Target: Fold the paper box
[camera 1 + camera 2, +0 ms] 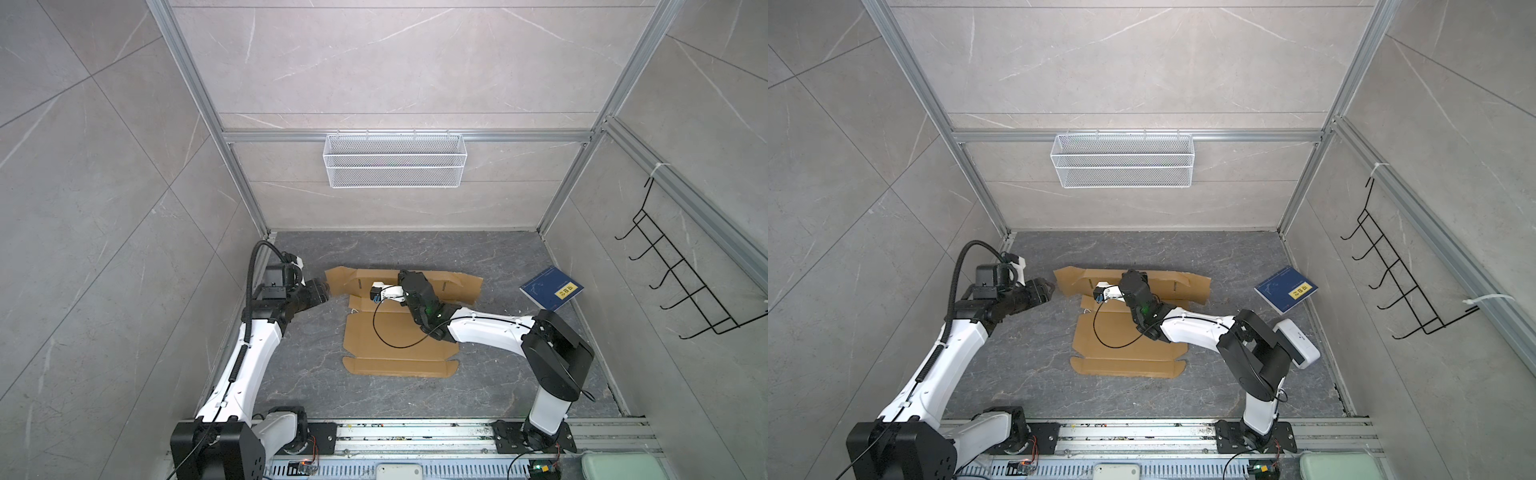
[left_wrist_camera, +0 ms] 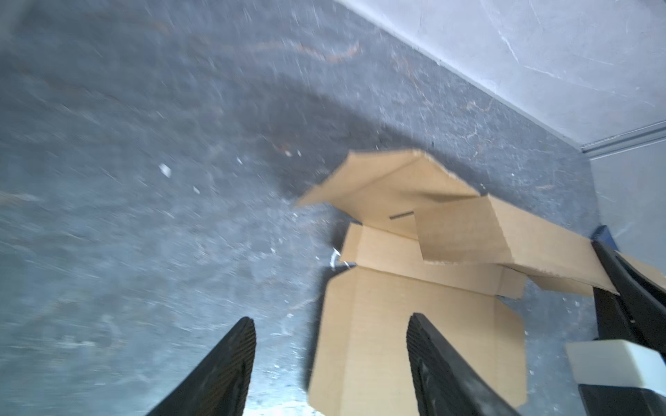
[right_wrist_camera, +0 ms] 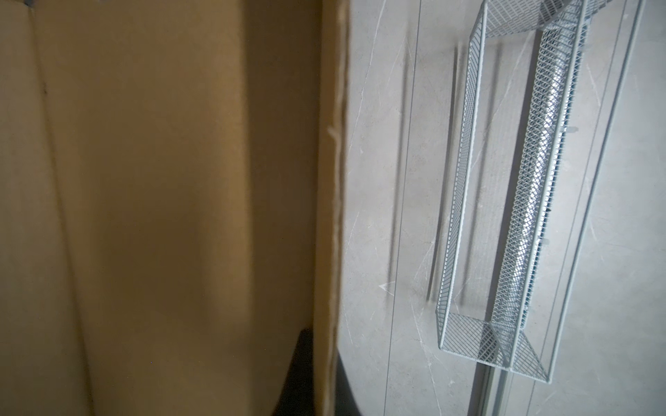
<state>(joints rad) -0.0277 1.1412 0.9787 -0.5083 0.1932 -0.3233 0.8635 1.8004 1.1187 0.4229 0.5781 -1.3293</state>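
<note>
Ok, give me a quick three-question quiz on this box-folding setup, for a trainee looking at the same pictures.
1. True or false: the left pincer is gripping the paper box.
2. What lies on the table on the right arm's side of the box? A) a mug B) a dark blue book C) scissors
3. Which pincer is clamped on the edge of the box's raised rear panel?

Key:
1. False. It is open with nothing in it.
2. B.
3. The right pincer.
</note>
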